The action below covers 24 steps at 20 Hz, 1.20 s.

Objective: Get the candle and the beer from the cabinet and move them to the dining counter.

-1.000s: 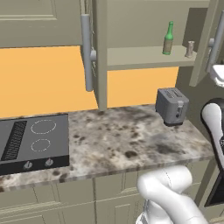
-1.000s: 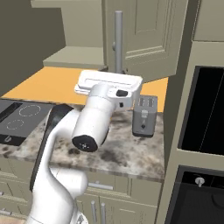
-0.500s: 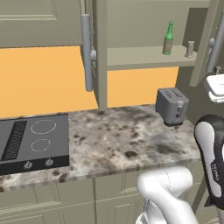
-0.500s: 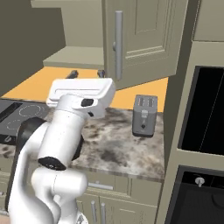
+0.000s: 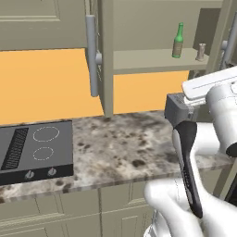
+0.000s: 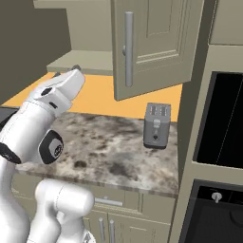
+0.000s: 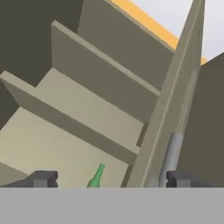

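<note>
- The cabinet (image 5: 152, 60) is open, and both things are standing on its bottom shelf.
- The beer (image 5: 177, 41) is a thin green bottle. It stands straight up, with its long neck pointing at the ceiling.
- The candle (image 5: 201, 52) is a small grey stub. It stands near the beer, on the side closer to the open door, and they do not touch.
- The gripper (image 7: 109, 179) is up in the air in front of the open cabinet, and it holds nothing.
- Its two dark tips sit far apart, with a wide gap between them.
- In the hand view the beer's neck pokes up in that gap, a bit closer to one tip. So the beer lies ahead of the gripper and low in its view.
- I think the candle comes first.
- The bottle is tall and thin, so the gripper should come at it from the side, one tip on each side of the body.
- The open door and its grey handle (image 7: 171, 158) are close by, so the hand must take care not to bump them.
- The dining counter is not in these pictures. The stone top below has a toaster (image 6: 156, 125) on it.
</note>
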Motion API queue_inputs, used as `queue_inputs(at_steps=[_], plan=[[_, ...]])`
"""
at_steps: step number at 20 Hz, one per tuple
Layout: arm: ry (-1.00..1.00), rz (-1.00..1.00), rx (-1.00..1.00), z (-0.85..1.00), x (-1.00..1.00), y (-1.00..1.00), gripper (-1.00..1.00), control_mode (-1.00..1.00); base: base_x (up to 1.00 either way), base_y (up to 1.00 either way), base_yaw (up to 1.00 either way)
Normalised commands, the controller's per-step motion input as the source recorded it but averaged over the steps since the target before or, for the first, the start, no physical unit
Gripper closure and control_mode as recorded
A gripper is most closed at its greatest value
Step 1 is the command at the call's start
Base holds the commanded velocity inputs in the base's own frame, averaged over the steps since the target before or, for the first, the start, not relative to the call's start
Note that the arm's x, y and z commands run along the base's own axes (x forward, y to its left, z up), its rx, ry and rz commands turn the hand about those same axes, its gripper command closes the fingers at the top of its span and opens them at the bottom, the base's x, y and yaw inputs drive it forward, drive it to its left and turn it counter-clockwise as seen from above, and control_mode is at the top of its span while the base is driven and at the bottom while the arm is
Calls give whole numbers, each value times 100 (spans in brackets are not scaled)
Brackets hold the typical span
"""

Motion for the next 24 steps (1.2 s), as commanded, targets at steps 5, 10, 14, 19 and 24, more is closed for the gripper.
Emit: queue_inputs(at_steps=[5, 10, 14, 19, 24], plan=[[32, -32, -21, -30, 48, 31, -100, -100, 0, 0, 0], [32, -40, -16, -18, 42, 16, -100, -100, 0, 0, 0], [31, -32, -10, -12, 36, -6, -100, -100, 0, 0, 0], [15, -13, -3, -16, 24, -24, -100, -100, 0, 0, 0], [10, -10, -3, -2, 46, -18, -100, -100, 0, 0, 0]])
